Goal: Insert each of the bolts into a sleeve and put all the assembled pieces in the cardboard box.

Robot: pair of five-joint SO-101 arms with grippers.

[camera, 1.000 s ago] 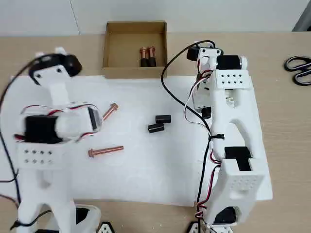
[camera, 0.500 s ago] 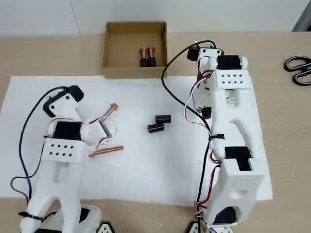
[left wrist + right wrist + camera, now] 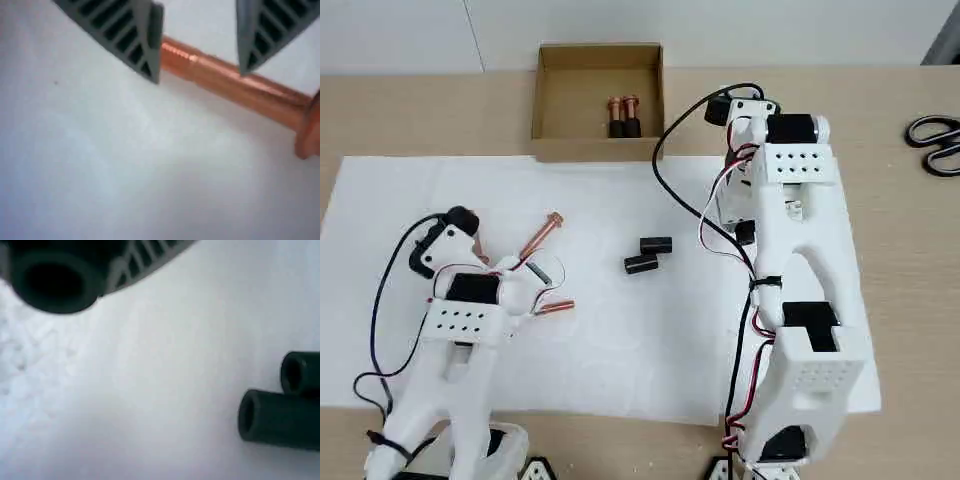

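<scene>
Tabletop (image 3: 880,100) of light wood carries a white sheet (image 3: 620,360) that covers its near and middle area; bare wood is exposed along the far edge and the right edge. The right arm (image 3: 800,260) lies over the right side of the sheet, reaching from the near edge toward the far edge. The left arm (image 3: 450,370) stands at the near left corner of the sheet. Open sheet lies between the two arms and along the near edge.

The cardboard box (image 3: 570,90) sits on the wood just beyond the sheet's far edge, left of centre. Two assembled pieces (image 3: 623,116) lie side by side against its near wall. Scissors (image 3: 935,143) lie at the right edge of the table, well apart from the sheet.

Left gripper (image 3: 200,70): jaws released, spread wider than the bolt shaft. They are over the lower bolt (image 3: 235,87), which lies flat on the sheet, the shaft running across from one fingertip to the other. Contact with the shaft cannot be confirmed. A second bolt (image 3: 540,235) lies on the sheet just beyond this gripper, toward the box.

Right gripper (image 3: 100,270): a ribbed jaw presses against the held sleeve (image 3: 55,282), which is grasped clear of the sheet, bore facing the camera.

Two loose sleeves (image 3: 655,244) (image 3: 640,264) lie close together near the sheet's centre, between the arms.
</scene>
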